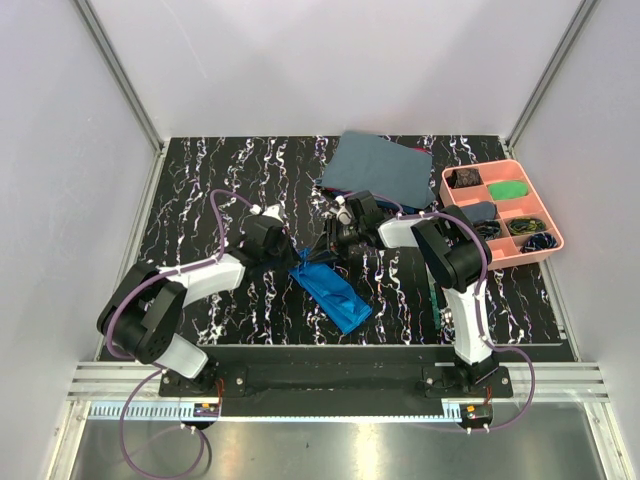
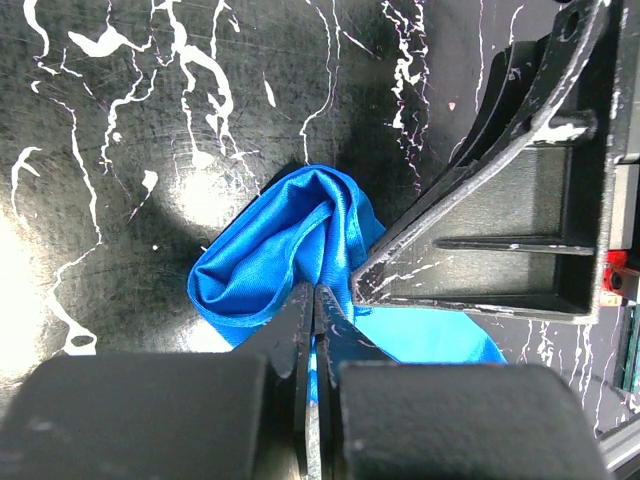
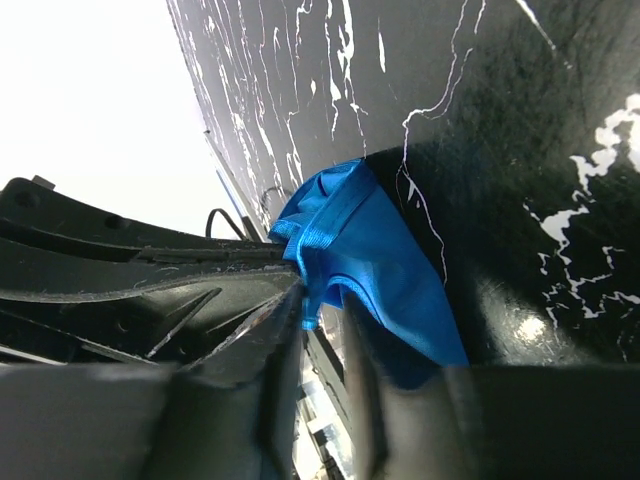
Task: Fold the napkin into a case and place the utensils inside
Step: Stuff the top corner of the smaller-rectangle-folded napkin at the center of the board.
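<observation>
Folding step in hand: the napkin (image 1: 335, 292) lies bunched in a strip on the table (image 1: 190, 190), the left gripper (image 2: 312, 300) clamped on 1 end, the right gripper (image 3: 325, 312) slightly parted around that end, so the next move likely calls for regripping and flattening the fold.

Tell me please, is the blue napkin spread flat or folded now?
Folded. The napkin lies as a narrow strip on the table, and its far end is bunched into creases, not flat.

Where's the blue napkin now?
Top view: the bright royal-blue cloth napkin lies bunched in a strip at the centre of the black marbled table, nearer than the dull grey-blue cloth, its far end pinched in the left gripper's shut jaws.
</observation>
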`<state>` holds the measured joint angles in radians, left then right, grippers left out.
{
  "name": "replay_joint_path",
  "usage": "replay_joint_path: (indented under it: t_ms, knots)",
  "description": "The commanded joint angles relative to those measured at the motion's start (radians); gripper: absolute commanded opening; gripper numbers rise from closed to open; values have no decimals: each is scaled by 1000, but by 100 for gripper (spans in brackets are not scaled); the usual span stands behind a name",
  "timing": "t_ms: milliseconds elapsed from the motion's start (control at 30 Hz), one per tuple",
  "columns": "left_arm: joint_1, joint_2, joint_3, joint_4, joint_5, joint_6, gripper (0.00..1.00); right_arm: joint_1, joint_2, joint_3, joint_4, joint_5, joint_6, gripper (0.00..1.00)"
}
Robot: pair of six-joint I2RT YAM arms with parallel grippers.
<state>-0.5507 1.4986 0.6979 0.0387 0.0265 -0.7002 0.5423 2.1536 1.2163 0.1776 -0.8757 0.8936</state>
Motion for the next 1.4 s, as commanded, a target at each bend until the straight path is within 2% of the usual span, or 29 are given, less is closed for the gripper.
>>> replay_joint_path:
  t_ms: [0, 267, 433, 533, 733, 900, 1100, 1367]
  knots:
    - [0, -11, 9, 13, 9, 5, 0, 1, -43, -3, -4, -14, -25, 25]
    - [0, -15, 9, 30, 23, 11, 0, 15, 6, 20, 31, -34, -1, 16]
    - [-3, -18, 3, 75, 58, 11, 0, 42, 46, 49, 74, -57, 50, 4]
    - [-2, -23, -20, 124, 93, 2, 0, 65, 103, 77, 106, -57, 84, 1]
    - [21, 11, -69, 141, 101, -65, 0, 84, 169, 144, 66, -13, 35, 1]
    - [25, -37, -101, 190, 78, -96, 0, 102, 180, 195, -13, -8, -21, 2]
    - [34, -60, -87, 99, -111, -120, 0, 119, 129, 154, -58, 24, -70, 5]
    - [43, -12, -115, 194, -117, -186, 0, 142, 91, 112, -24, -5, -53, 9]
